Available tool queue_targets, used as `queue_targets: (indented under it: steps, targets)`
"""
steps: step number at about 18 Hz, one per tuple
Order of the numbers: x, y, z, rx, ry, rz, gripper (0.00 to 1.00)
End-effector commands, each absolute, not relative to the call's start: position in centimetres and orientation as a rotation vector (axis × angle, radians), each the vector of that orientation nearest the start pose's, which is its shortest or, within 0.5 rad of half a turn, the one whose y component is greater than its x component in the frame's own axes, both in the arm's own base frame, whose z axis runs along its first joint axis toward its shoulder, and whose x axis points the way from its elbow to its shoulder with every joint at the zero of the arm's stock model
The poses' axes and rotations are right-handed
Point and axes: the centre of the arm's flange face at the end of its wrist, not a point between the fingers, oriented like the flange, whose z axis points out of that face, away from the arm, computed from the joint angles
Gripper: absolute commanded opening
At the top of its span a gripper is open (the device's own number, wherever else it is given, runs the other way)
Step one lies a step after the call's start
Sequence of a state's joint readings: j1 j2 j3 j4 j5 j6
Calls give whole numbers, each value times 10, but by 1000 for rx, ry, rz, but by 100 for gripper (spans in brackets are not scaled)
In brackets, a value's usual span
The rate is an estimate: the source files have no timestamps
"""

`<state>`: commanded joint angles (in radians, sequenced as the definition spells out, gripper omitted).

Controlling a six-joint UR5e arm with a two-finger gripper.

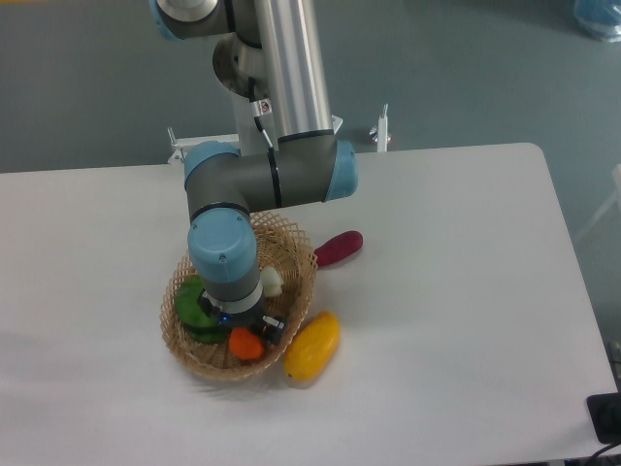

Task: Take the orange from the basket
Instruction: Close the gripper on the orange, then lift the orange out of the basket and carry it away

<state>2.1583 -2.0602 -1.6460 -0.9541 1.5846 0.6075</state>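
The basket (297,254) sits left of the table's middle, light tan and woven. The orange (245,344) lies inside it near the front, small and bright orange. My gripper (248,332) reaches straight down into the basket, right over the orange. The wrist hides most of the fingers; dark finger parts (273,328) show beside the orange. Whether the jaws are closed on the orange cannot be told. A green vegetable (193,306) and a small whitish item (272,282) also lie in the basket.
A yellow mango-like fruit (312,347) lies on the table against the basket's front right rim. A dark red-purple vegetable (338,249) lies to the basket's right. The arm's elbow (267,175) hangs above the basket's back. The table's far edge holds a metal mount (380,131).
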Motion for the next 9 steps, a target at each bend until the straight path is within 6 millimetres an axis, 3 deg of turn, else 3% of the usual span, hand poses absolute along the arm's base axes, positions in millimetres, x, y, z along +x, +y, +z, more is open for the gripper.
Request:
queue_targets:
  steps: [4, 7, 9]
  targets:
    - [-243, 602, 241, -3093, 35, 65, 55]
    - [-247, 599, 267, -3055, 30, 96, 55]
    - [-261, 596, 289, -3028, 10, 119, 55]
